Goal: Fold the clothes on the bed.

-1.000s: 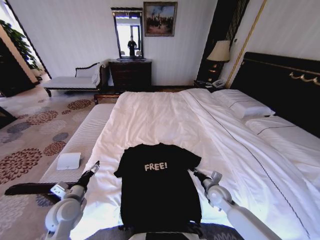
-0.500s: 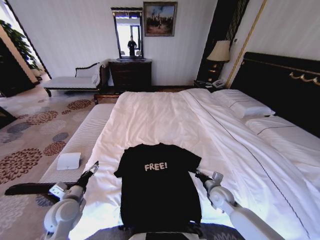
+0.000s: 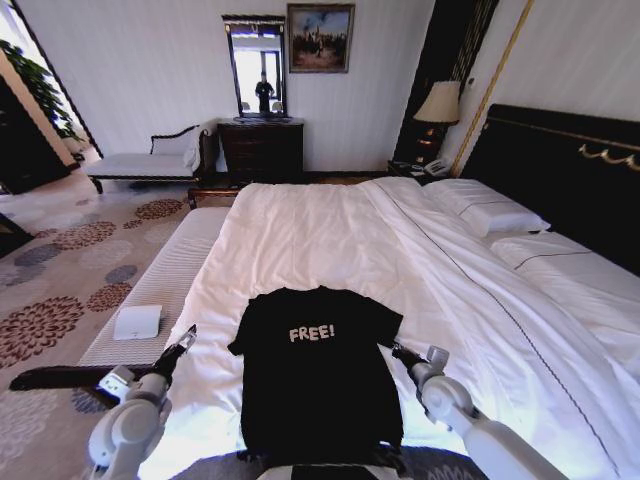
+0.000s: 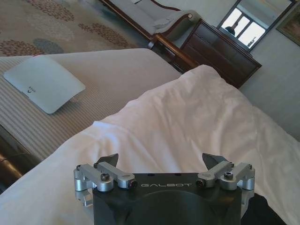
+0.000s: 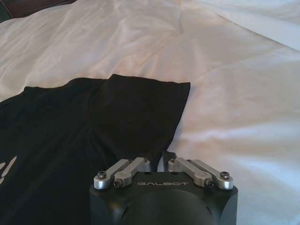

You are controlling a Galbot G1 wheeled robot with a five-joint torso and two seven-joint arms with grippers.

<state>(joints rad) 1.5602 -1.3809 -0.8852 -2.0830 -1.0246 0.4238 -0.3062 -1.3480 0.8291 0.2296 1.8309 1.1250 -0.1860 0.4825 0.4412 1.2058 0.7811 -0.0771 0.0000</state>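
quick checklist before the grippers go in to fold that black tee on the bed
1. T-shirt lies flat, chest print up, on the bed: ok.
2. Both sleeves spread out and free: the sleeve by the right gripper is flat; the other sleeve's edge is hard to judge: cannot tell.
3. Left gripper open, over the white duvet beside the shirt: ok.
4. Right gripper open for a grasp: not ok, its fingers are shut, at the sleeve edge.
5. Either gripper already gripping cloth: no, ok.
6. White pad lies on the striped bench, apart from the shirt: ok.
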